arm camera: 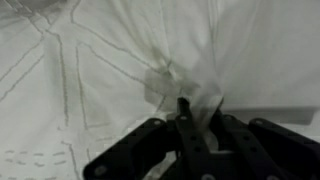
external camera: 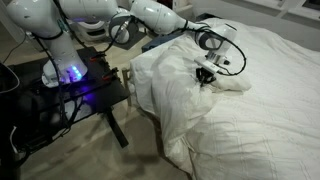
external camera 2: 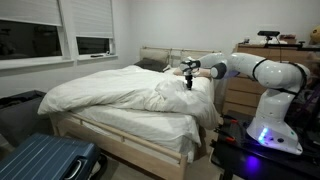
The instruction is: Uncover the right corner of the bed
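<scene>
The bed is very large and covered by a rumpled white duvet; it also shows in an exterior view. Its corner next to the robot has a pale wooden frame post, and the duvet hangs over it in a puffy heap. A dark blue patch shows behind the arm. My gripper sits on top of the duvet heap, also seen in an exterior view. In the wrist view the jaws are closing on a fold of the white duvet.
The black robot table with a blue-lit base stands right against the bed corner. A blue suitcase lies on the floor at the foot of the bed. A wooden dresser stands behind the arm. Windows are on the far wall.
</scene>
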Robot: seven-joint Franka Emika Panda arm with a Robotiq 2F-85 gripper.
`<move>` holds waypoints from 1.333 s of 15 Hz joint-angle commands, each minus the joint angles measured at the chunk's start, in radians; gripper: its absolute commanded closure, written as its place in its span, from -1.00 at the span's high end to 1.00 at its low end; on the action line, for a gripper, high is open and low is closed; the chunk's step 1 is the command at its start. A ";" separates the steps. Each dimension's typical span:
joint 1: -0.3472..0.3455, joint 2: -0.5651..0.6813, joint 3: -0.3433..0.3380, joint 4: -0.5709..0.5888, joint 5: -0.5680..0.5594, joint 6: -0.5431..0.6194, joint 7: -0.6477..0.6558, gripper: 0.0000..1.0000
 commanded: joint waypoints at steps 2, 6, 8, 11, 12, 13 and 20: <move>0.021 -0.056 -0.012 -0.063 0.008 -0.044 0.213 -1.00; 0.061 -0.086 -0.033 -0.059 -0.011 -0.120 0.407 -0.98; 0.080 -0.106 -0.055 -0.062 -0.036 -0.191 0.446 -0.98; 0.097 -0.073 -0.087 0.051 -0.077 -0.369 0.459 -0.98; 0.113 -0.138 -0.102 -0.056 -0.089 -0.366 0.461 -0.98; 0.115 -0.140 -0.112 -0.050 -0.104 -0.405 0.442 -0.98; 0.107 -0.105 -0.116 0.075 -0.154 -0.544 0.312 -0.98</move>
